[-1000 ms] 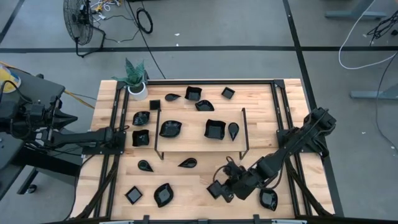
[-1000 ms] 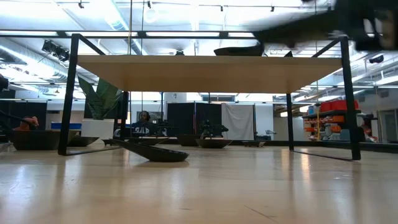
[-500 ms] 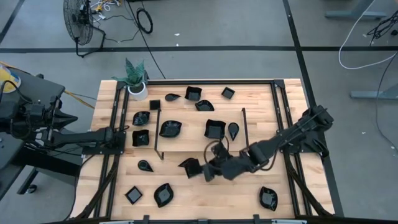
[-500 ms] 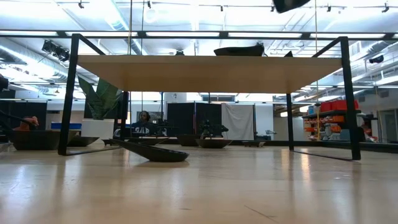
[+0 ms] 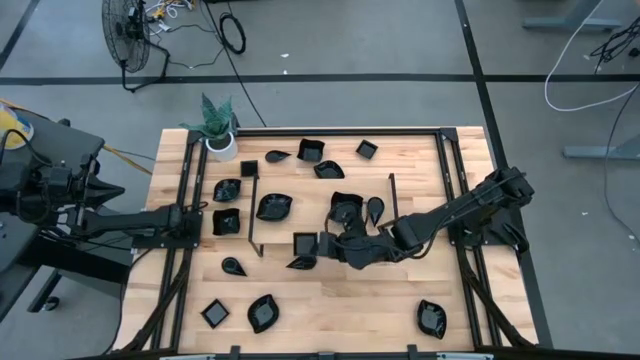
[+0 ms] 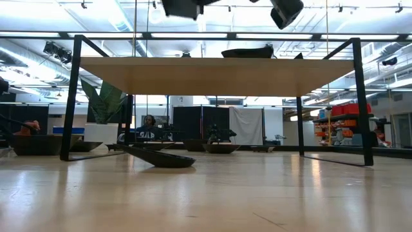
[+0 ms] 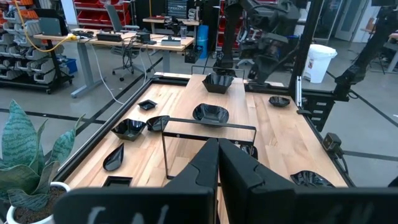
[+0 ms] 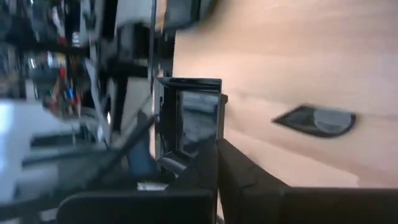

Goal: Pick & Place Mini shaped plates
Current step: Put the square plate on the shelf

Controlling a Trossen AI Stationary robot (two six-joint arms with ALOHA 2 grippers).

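Observation:
Several small glossy black mini shaped plates lie on the wooden table (image 5: pixel 460 330) and on the raised shelf. My right gripper (image 5: pixel 320 244) reaches in from the table's right and is shut on a square plate (image 5: pixel 304 243) (image 8: pixel 188 118), which hangs in the air by the shelf's near edge. This plate shows at the low view's top (image 6: pixel 181 8). A teardrop plate (image 5: pixel 302 262) (image 8: pixel 316 119) lies on the table just below it. My left gripper (image 5: pixel 196 222) (image 7: pixel 217 163) waits shut at the table's left side, holding nothing. My right gripper pinches the square plate by one rim (image 8: pixel 200 154) between its two fingers. The fingers come from the table's right, slanting a little downward. The plate sticks out beyond the fingertips toward the table's left, lifted clear of table and shelf.
A thin black wire frame (image 5: pixel 252 215) carries the shelf at mid-table, with a leaf plate (image 5: pixel 273 206), a square plate (image 5: pixel 345 208) and a teardrop plate (image 5: pixel 374 208) on it. A white pot with a green plant (image 5: pixel 220 140) stands far left. Loose plates (image 5: pixel 264 312) (image 5: pixel 431 318) lie near the front edge.
My right gripper has carried the square plate from the near right part of the table up and toward the left and far edges, to the shelf's near edge. Its wrist has rolled on the way, turning the plate about. It has stayed shut.

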